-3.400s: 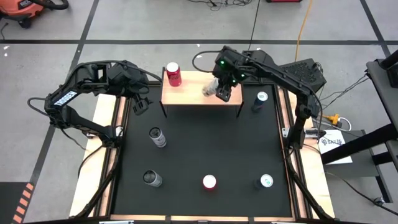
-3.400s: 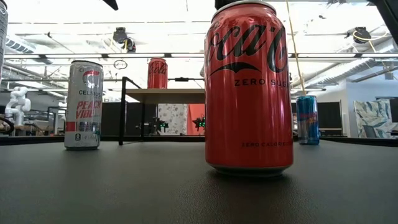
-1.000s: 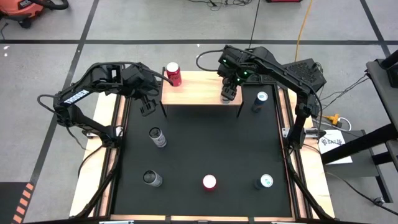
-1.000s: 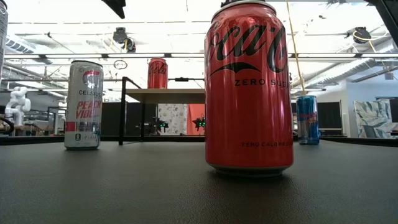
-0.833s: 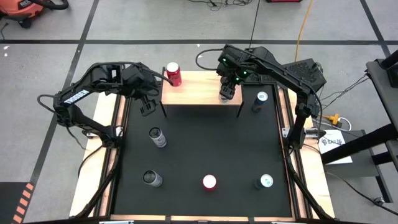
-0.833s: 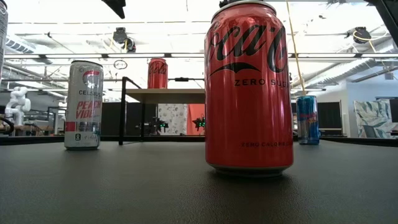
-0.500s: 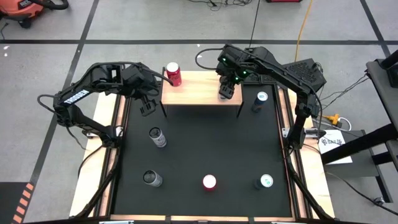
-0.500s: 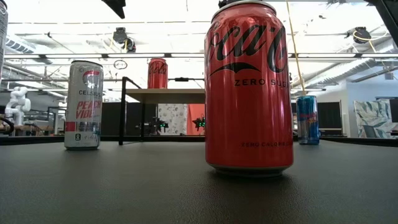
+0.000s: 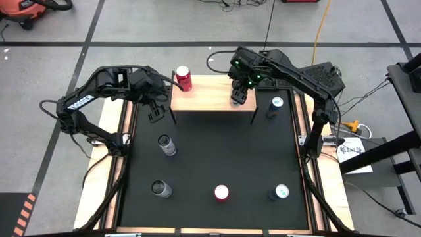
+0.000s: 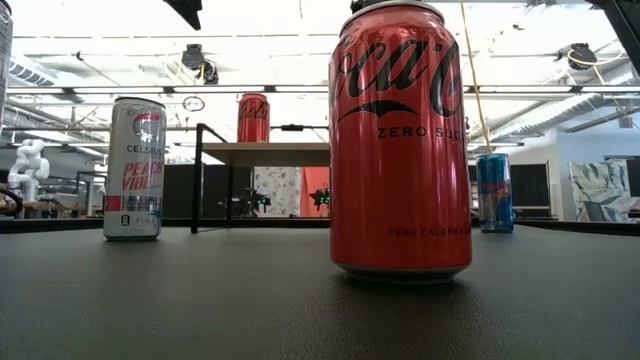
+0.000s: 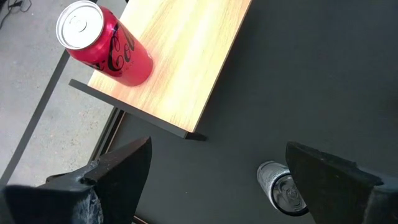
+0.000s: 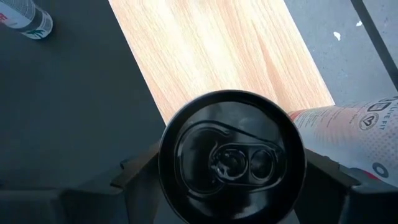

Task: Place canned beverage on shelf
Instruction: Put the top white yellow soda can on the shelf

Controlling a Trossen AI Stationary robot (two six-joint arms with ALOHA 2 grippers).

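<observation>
On shelf: red can | right gripper clamps black-topped can | left gripper apart

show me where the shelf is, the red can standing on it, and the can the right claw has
shelf [image 9: 204, 100]: high view, bare wooden top.
red can [image 11: 102, 43]: left wrist view, its side.
black-topped can [image 12: 231, 157]: right wrist view, its lid.

The big red can in the low view reads "ZERO SUGAR" and "ZERO CALORIE". The slim white can reads "CELSIUS PEACH VIBE". The red can just beyond the left gripper bears Coca-Cola script.
</observation>
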